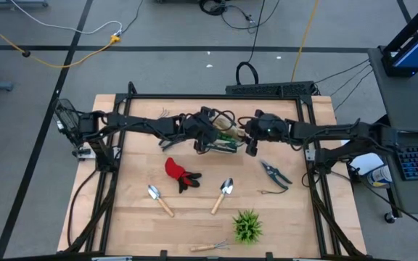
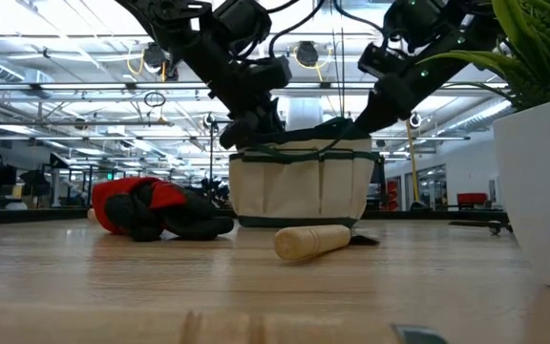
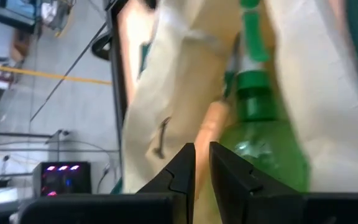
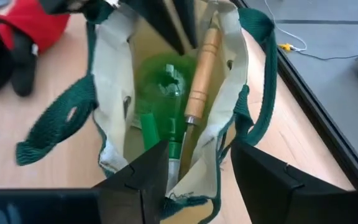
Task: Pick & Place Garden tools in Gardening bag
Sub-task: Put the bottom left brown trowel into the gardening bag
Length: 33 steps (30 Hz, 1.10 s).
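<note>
The cream gardening bag (image 1: 225, 141) with green trim stands upright at the table's middle, between my two grippers. Inside it lie a green bottle (image 4: 163, 87) and a wooden-handled tool (image 4: 202, 68). My left gripper (image 3: 202, 168) is nearly shut at the bag's left end. My right gripper (image 4: 194, 180) hovers open just over the bag's right end, one finger to each side of the rim. On the table lie a red-and-black glove (image 1: 180, 174), two trowels (image 1: 160, 199) (image 1: 222, 194), pruning shears (image 1: 274, 172) and a small rake (image 1: 209, 246). My left gripper is over the bag's open mouth (image 2: 256, 141) at the end toward the table's left, with no rim between its two fingers. The fingers slant down from the left. The bag stays upright with its bottom on the table.
A green spiky plant (image 1: 247, 226) in a white pot (image 2: 538, 191) stands near the front edge. A trowel's wooden handle (image 2: 313, 241) lies in front of the bag. Black frame rails (image 1: 115, 174) run along the table's sides.
</note>
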{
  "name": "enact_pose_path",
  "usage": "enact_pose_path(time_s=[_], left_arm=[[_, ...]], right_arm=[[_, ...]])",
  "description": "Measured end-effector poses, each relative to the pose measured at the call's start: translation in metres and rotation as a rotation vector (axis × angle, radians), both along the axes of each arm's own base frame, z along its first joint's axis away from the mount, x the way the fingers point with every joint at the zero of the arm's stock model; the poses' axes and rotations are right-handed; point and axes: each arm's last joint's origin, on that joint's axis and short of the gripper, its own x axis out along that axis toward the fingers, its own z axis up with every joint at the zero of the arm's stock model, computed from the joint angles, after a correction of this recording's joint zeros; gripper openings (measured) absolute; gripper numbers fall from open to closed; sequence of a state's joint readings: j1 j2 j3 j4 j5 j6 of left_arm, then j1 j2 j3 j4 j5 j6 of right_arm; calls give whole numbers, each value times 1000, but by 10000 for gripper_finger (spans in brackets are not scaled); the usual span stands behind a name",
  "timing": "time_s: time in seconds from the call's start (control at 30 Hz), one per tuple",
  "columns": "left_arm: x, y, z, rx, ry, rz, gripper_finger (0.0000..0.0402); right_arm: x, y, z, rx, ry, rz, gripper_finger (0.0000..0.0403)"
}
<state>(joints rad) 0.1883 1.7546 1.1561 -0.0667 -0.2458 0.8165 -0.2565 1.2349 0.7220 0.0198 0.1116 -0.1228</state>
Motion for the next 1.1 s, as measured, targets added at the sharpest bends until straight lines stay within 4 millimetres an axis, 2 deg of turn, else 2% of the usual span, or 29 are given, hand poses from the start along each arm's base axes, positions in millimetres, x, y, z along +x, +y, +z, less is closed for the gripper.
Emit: enact_pose_path(time_s=[0.17, 0.43, 0.7, 0.8, 0.9, 1.1], left_arm=[[-4, 5, -3, 2, 40, 27, 51], [-2, 12, 1, 48, 12, -10, 59], [3, 13, 16, 33, 67, -55, 146], [5, 18, 20, 2, 77, -68, 165], [5, 23, 22, -64, 73, -81, 158], [6, 29, 17, -102, 73, -112, 111]], right_arm=[[0, -3, 1, -93, 16, -62, 114], [0, -4, 2, -105, 19, -19, 8], [0, -4, 2, -122, 26, -7, 3], [0, -3, 2, -125, 28, -4, 3], [0, -3, 2, -126, 26, -4, 2], [1, -4, 3, -129, 13, -5, 1]])
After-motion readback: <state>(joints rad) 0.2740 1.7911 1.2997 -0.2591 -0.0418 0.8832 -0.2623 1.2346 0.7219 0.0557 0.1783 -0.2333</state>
